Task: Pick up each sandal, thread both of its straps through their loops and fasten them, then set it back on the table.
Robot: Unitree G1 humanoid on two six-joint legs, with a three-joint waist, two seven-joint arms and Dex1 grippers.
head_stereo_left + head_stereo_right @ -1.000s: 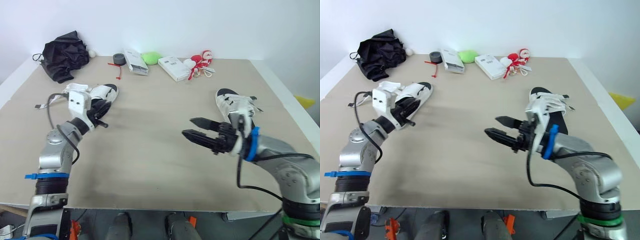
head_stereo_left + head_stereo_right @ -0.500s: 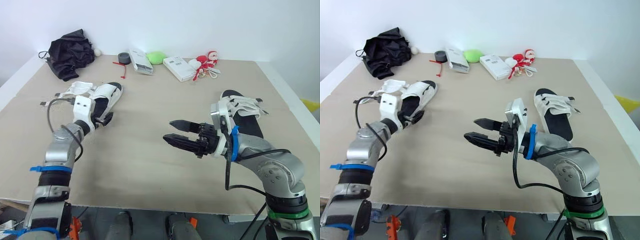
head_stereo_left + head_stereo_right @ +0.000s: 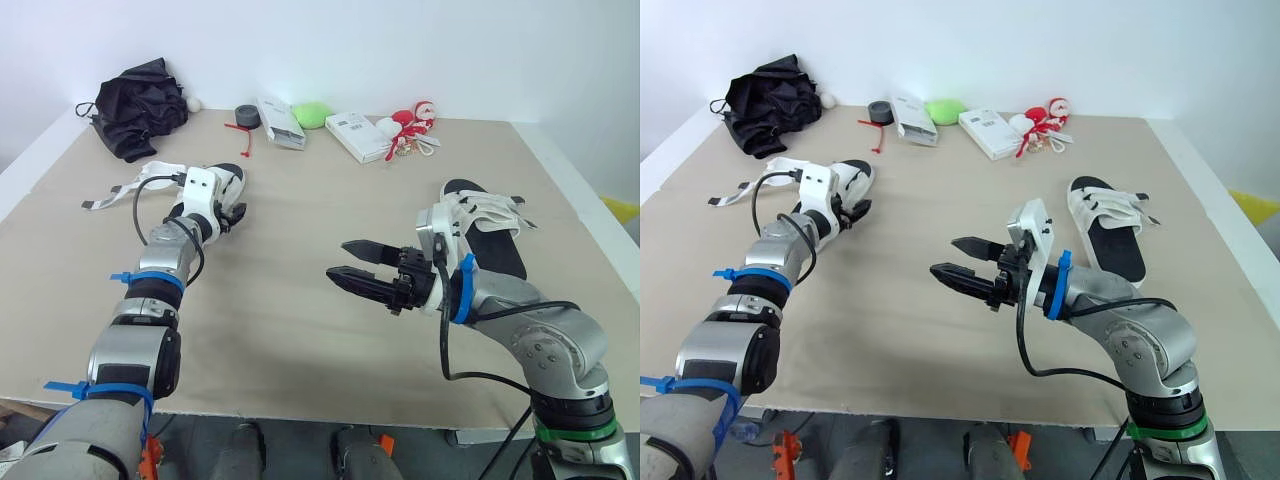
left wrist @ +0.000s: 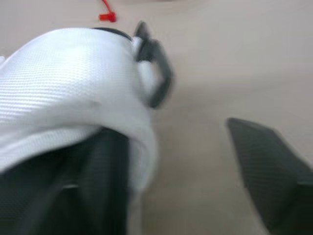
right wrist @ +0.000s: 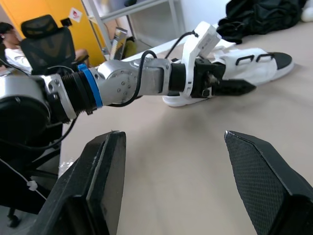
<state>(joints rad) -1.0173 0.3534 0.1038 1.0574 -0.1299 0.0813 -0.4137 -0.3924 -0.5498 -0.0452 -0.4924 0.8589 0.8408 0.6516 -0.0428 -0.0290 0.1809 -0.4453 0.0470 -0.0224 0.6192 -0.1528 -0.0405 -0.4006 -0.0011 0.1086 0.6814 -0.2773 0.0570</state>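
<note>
A white sandal with a black sole (image 3: 222, 180) lies at the table's left, a loose strap (image 3: 112, 194) trailing out to its left. My left gripper (image 3: 230, 212) is against this sandal's side, open; in the left wrist view the white upper (image 4: 73, 83) covers one finger while the other finger (image 4: 274, 171) stands apart over bare table. The second white sandal (image 3: 488, 225) lies flat at the right. My right gripper (image 3: 336, 259) hovers open over the middle of the table, to the left of that sandal, holding nothing.
Along the far edge sit a black cloth bundle (image 3: 140, 95), a tape roll (image 3: 247, 117), two white boxes (image 3: 277, 122), a green object (image 3: 310, 115) and a red-and-white toy (image 3: 412, 120). A person sits in a chair (image 5: 19, 41) beyond the table.
My left gripper has reached further along the left sandal, up against its side. The right gripper came in toward the table's middle, then held still.
</note>
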